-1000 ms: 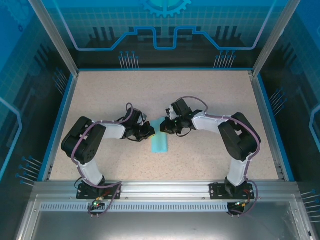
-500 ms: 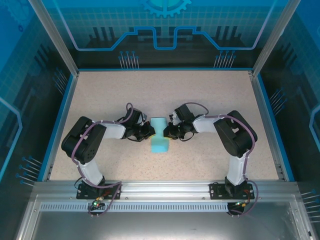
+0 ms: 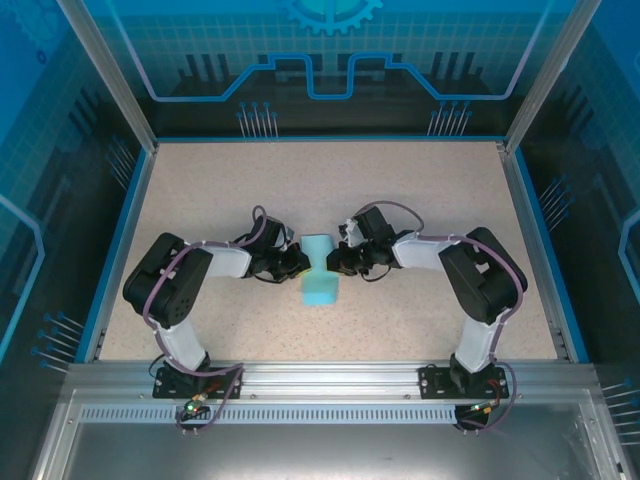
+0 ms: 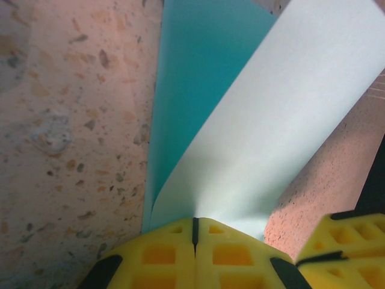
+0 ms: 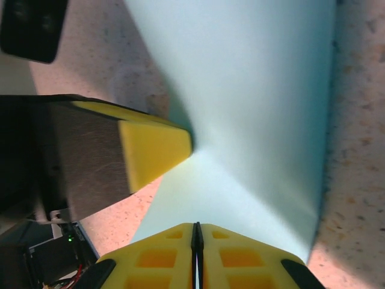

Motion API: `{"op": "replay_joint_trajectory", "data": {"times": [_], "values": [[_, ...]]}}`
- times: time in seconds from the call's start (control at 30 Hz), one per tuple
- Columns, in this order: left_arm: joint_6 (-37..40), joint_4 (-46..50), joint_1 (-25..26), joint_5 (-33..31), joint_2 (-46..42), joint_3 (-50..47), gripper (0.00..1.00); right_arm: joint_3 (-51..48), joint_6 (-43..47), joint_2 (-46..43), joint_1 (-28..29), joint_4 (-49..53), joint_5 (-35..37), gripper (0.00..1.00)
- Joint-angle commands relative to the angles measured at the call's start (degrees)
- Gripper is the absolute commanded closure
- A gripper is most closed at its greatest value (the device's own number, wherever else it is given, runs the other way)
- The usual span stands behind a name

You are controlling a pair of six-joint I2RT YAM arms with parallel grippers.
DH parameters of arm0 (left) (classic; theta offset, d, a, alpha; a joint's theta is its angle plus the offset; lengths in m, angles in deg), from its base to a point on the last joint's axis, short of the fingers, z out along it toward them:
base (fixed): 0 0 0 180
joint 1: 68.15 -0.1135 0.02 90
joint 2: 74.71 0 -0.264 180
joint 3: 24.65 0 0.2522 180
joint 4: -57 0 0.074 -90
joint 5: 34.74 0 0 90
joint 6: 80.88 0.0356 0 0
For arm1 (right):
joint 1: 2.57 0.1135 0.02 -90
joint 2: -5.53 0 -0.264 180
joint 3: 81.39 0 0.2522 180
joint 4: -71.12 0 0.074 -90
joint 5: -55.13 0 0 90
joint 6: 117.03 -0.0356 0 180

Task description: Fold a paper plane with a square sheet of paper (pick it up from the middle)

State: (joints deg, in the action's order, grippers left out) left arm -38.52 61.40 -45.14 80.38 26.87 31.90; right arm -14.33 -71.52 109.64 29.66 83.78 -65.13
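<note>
Left gripper (image 3: pixel 301 262) shut on the left edge of the sheet of paper (image 3: pixel 320 286), mid-frame from above; right gripper (image 3: pixel 336 262) slightly open at the right edge, straight across. Bare speckled table (image 3: pixel 420 190) all round, blue rim (image 3: pixel 330 138) and glass walls (image 3: pixel 60 150) well apart from the work; no obstacle near the sheet. Both arms folded low, forearms reaching inward from either side, fingertips facing each other. Sheet with its long axis up and down the frame, narrowed at the waist where pinched, lower end wider and flat on the table.

From the left wrist: left gripper (image 4: pixel 194 232) at the bottom edge, yellow pads pressed together with only a dark seam between, sheet of paper (image 4: pixel 271 120) coming out of that seam. Pale flap curling toward the upper right, darker cyan layer flat beneath, running to the top of the frame. Right gripper (image 4: pixel 343 241) at the lower right, just beside. Table (image 4: pixel 72 120) on the left.

From the right wrist: right gripper (image 5: pixel 197 232) at the bottom, pads slightly apart, over the near edge of the sheet of paper (image 5: pixel 252 90). Sheet spreading toward the top of the frame. Left gripper (image 5: pixel 153 147) entering from the left, yellow tip touching the paper at mid-frame. Table (image 5: pixel 361 90) along the right.
</note>
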Motion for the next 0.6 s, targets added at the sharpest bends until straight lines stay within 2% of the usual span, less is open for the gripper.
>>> {"op": "replay_joint_trajectory", "data": {"times": [0.0, 0.3, 0.57], "values": [[1.5, 4.4, 0.5, -2.4, 2.6, -0.2, 0.95, -1.9, 0.7, -0.3, 0.6, 0.0, -0.8, 0.89], [1.5, 4.4, 0.4, -2.3, 2.8, -0.2, 0.95, -4.2, 1.4, 3.6, 1.2, 0.6, 1.2, 0.91], [1.6, 4.7, 0.4, -2.2, 2.8, 0.0, 0.95, -4.0, 1.6, -2.2, 1.3, 1.2, 0.2, 0.91]]}}
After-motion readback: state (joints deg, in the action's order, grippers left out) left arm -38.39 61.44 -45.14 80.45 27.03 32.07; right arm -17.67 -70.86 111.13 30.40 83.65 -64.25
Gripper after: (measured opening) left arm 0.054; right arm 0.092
